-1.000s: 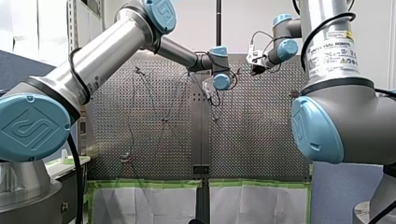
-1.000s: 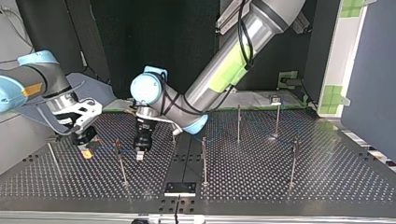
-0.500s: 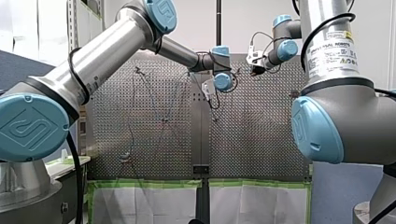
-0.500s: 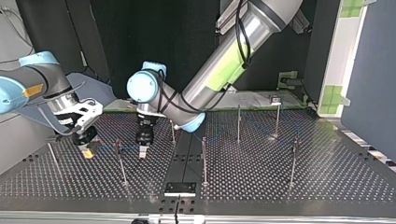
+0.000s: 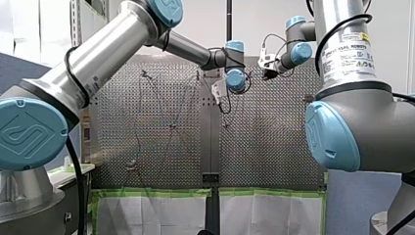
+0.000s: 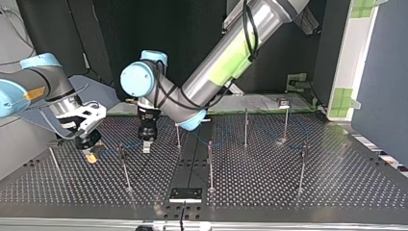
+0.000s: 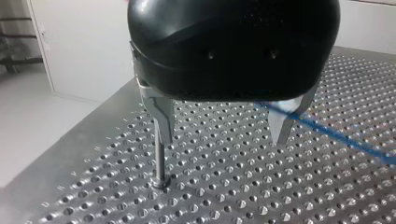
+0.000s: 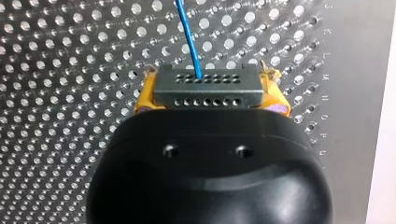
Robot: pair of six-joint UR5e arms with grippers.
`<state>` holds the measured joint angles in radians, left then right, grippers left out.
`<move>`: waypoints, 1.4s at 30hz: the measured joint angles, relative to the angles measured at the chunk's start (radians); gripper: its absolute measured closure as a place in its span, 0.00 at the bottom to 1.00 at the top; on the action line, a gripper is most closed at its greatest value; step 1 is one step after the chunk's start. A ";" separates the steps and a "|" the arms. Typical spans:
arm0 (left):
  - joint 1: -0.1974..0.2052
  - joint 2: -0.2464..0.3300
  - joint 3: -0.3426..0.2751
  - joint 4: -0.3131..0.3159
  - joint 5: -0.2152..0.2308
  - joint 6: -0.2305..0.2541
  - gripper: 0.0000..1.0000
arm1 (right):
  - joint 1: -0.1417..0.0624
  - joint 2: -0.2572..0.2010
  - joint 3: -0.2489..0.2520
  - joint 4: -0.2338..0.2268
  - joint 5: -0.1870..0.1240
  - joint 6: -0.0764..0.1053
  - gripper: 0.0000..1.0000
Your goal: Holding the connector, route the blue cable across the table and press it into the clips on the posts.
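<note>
The thin blue cable [image 8: 189, 37] leaves the dark grey rectangular multi-pin connector [image 8: 205, 86], which my right pincer [image 8: 210, 100] pinches between its yellow pads [image 8: 144, 98], low over the perforated metal tabletop [image 6: 288, 183] at the top view's left. From there the cable runs towards the middle, past a tall clip-topped post [image 6: 126, 173]. It may already sit in that small dark clip [image 6: 120, 151], but the line is too fine there for me to be sure. My left pincer [image 7: 222, 126] hangs just beyond, its metal fingers [image 7: 161, 119] spread and holding nothing. In the left wrist view one finger stands right above a slim metal post [image 7: 159, 156], and the cable passes beside the other finger, not between the two. I judge the step in hand to be taking up the free run and seating it in the next clip. To do that well I would hold the connector steady so the run has light tension. I would then shift the left pincer sideways until the cable lies between the fingers and clear of the post, descend slowly and press straight down. The risks are a finger striking the post or dragging the cable out of a clip. No bin, tray or box shows in any view, and only the clips are meant to hold anything.
</note>
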<state>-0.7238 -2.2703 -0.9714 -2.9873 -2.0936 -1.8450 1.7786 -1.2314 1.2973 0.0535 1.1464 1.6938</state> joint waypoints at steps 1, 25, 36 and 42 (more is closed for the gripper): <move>-0.003 0.008 -0.008 0.000 -0.001 -0.004 0.00 | 0.000 0.000 0.000 0.000 0.000 0.000 1.00; -0.075 0.213 -0.213 0.130 0.029 -0.068 0.00 | 0.008 0.002 0.001 0.002 -0.016 0.002 1.00; 0.006 0.310 -0.310 0.227 0.050 -0.036 0.00 | 0.021 0.004 0.001 0.003 -0.018 0.004 1.00; 0.016 0.369 -0.368 0.285 0.013 -0.033 0.00 | 0.028 0.005 0.001 0.003 -0.019 0.005 1.00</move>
<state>-0.7080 -1.9016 -1.3397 -2.7023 -2.0810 -1.8783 1.8063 -1.2267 1.2987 0.0565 1.1277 1.6993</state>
